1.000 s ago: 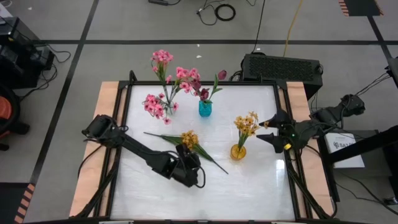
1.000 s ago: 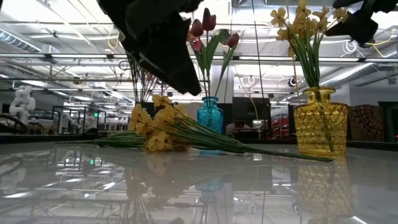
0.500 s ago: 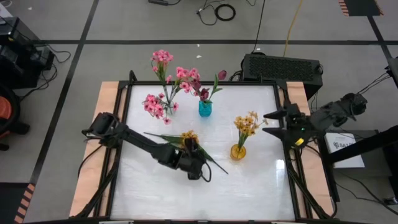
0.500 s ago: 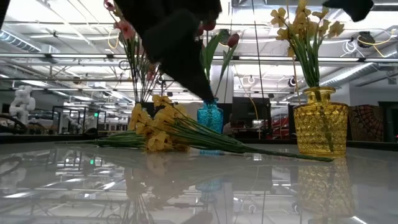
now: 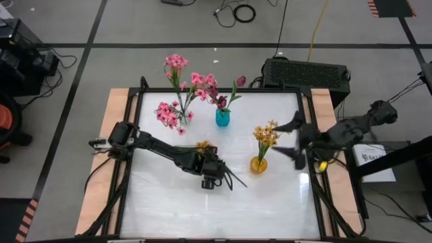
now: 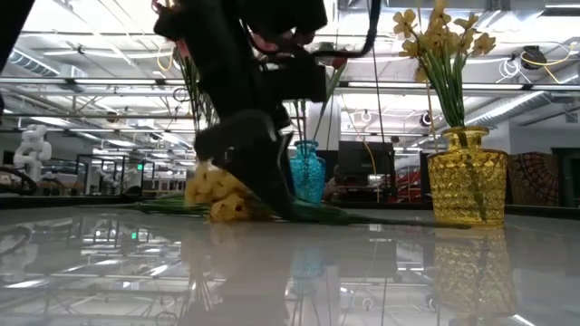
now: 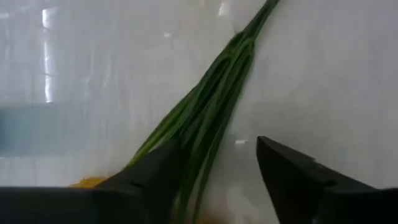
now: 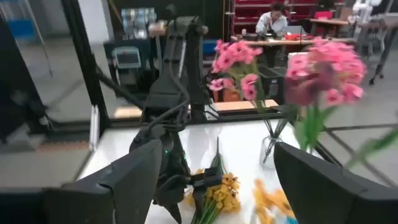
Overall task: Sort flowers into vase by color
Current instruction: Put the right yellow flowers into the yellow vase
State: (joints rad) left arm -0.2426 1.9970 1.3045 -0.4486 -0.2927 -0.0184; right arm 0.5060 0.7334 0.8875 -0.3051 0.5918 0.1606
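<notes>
The loose spray of small yellow-orange artificial blooms on thin green stems (image 5: 214,164) lies flat on the glossy white surface (image 5: 270,202), its long axis diagonal, blooms toward the clear glass vase of pink flowers (image 5: 177,110). The left end effector (image 5: 210,181) is lowered over the stems, fingers (image 7: 292,171) astride them, seemingly not yet gripping. The right end effector (image 5: 291,138) hovers wide open beside the amber glass vase of yellow flowers (image 5: 259,162).

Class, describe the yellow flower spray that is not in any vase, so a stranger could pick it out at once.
Start at the white table and find the yellow glass vase right of centre. Just left of it, the loose yellow spray lies flat, stems pointing toward that vase, with the left hand lowered over its stems. Another bunch lies beside it, stems pointing left; every other one stands upright in a vase.
</notes>
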